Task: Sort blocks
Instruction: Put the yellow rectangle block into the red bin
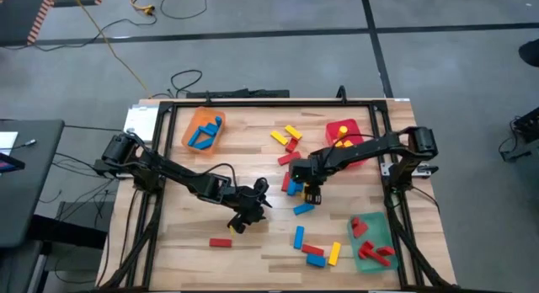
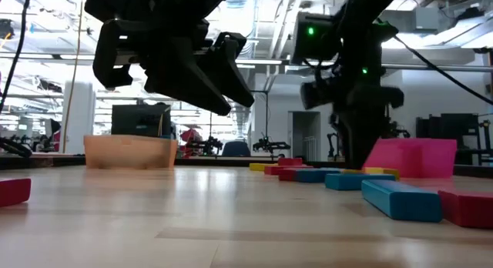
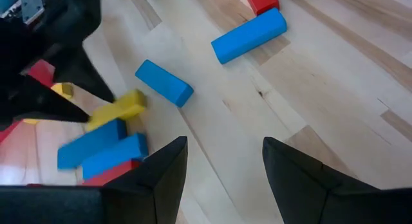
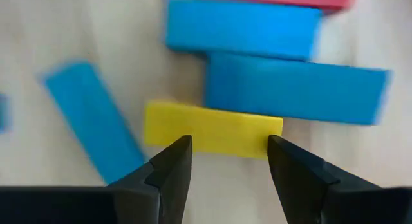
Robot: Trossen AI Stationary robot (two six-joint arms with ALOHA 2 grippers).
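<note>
Red, yellow and blue blocks lie scattered on the wooden table (image 1: 185,230). My right gripper (image 4: 230,153) points down, open, low over a yellow block (image 4: 212,127) that lies flat beside two blue blocks (image 4: 293,89). The yellow block's length runs from one fingertip to the other; nothing sits between them. My left gripper (image 3: 225,159) hangs open above bare wood near the table's middle (image 1: 250,210), slanting down, with a blue block (image 3: 164,82) a little beyond it. In the low view the left gripper (image 2: 231,87) floats clear of the table.
An orange tray (image 1: 192,123) at the far left holds blue blocks, a red tray (image 1: 358,129) at the far right holds yellow ones, a green tray (image 1: 364,258) at the near right holds red ones. Loose blocks lie near the front, among them a red one (image 1: 221,242).
</note>
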